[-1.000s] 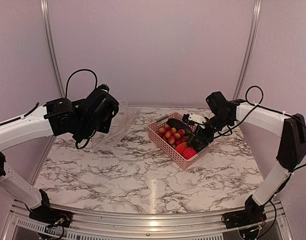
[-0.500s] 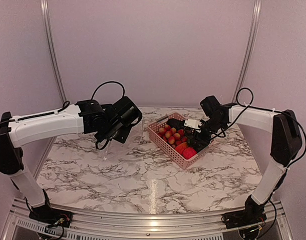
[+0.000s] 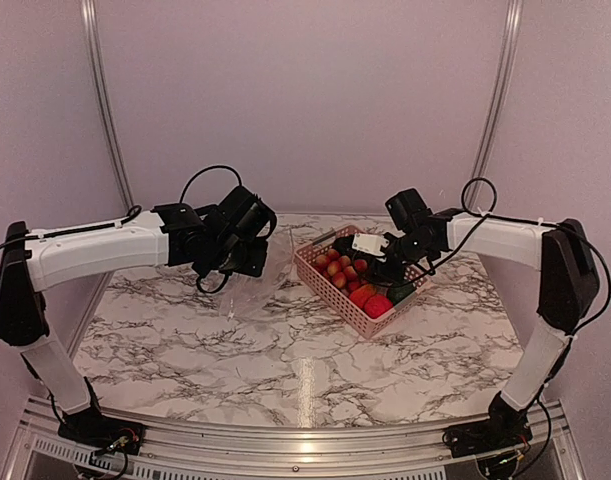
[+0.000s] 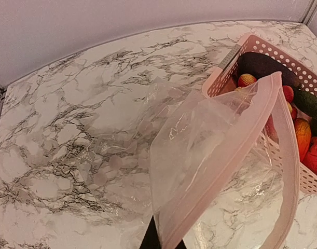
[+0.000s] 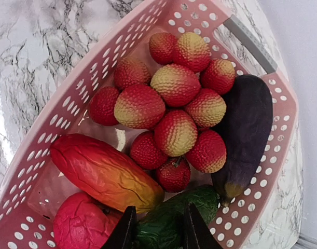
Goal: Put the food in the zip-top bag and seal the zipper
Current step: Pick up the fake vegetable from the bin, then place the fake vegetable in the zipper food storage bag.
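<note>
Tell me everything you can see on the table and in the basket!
table: one, white marble with dark veins, under everything
basket: one, pink with a grey handle, right of centre
bag: one, clear with a pinkish edge, hanging open beside the basket
round fruits: about a dozen, red and yellow, piled in the basket
eggplant: one, dark purple, along one basket wall
long fruit: one, orange-red, in the basket
bumpy fruit: one, red, basket corner
green vegetable: at least one, dark green, in the basket
left gripper: one, black, shut on the bag
right gripper: one, black, closing on the green vegetable
</note>
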Motion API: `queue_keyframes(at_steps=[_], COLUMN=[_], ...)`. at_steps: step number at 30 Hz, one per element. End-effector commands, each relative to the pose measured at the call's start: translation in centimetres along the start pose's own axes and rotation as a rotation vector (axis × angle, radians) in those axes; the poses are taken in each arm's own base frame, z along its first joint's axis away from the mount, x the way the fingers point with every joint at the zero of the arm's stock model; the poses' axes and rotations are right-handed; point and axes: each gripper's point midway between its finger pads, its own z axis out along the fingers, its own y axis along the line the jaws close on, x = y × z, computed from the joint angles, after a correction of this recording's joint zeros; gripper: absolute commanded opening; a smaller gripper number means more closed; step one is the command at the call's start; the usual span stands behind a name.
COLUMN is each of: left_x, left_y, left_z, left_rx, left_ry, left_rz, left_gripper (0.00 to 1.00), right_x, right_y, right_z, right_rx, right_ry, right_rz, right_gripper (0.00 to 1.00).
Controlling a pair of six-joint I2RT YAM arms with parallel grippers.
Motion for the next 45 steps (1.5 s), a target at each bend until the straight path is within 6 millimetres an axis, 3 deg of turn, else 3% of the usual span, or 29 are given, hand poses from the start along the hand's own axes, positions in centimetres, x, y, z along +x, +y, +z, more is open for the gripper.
queue_keyframes(at_steps=[1,5,15,23,29,36,41,45], left_x=[-0.5,-0.8,-2.1,-3.3,-4.1,-5.1,-5.7,-5.8], left_y=[-0.7,-0.5,-1.3,-2.3,-2.8,-2.0,-1.7,-1.9], left_z=[0.0,0.1,0.3,0.4,-0.6,-2.7,-3.9,-4.1], left_rx=[0.056,0.063,0.129,0.182,0.227,0.260,0.286,0.306], left_ry=[-0.018,-0.030,-0.075,-0.088,-0.104,-0.145,-0.170,-0.173], left_rz=[-0.054,-0.077,-0.174,-0.236,-0.264,-0.311,-0.343,-0.359], left_gripper=[0.00,0.00,0.00,0.00,0.00,0.00,0.00,0.00], right_x=[-1.1,-4.1,-15.0,-20.9,-22.7,-22.7,-22.6,-24.2], right_y=[-2.8,-3.1,0.1,2.8,4.0,2.3,1.6,3.7], right_z=[-2.1,-6.0,-18.3,-23.8,-21.6,-14.8,-11.5,-9.8], right_rx=[0.079,0.007,-0.294,-0.495,-0.559,-0.489,-0.455,-0.482], right_ry=[-0.014,-0.117,-0.564,-0.813,-0.823,-0.736,-0.681,-0.659], right_rz=[0.046,0.102,0.134,0.104,0.115,0.259,0.316,0.294], right_gripper=[0.17,0.08,0.02,0.00,0.00,0.00,0.00,0.00])
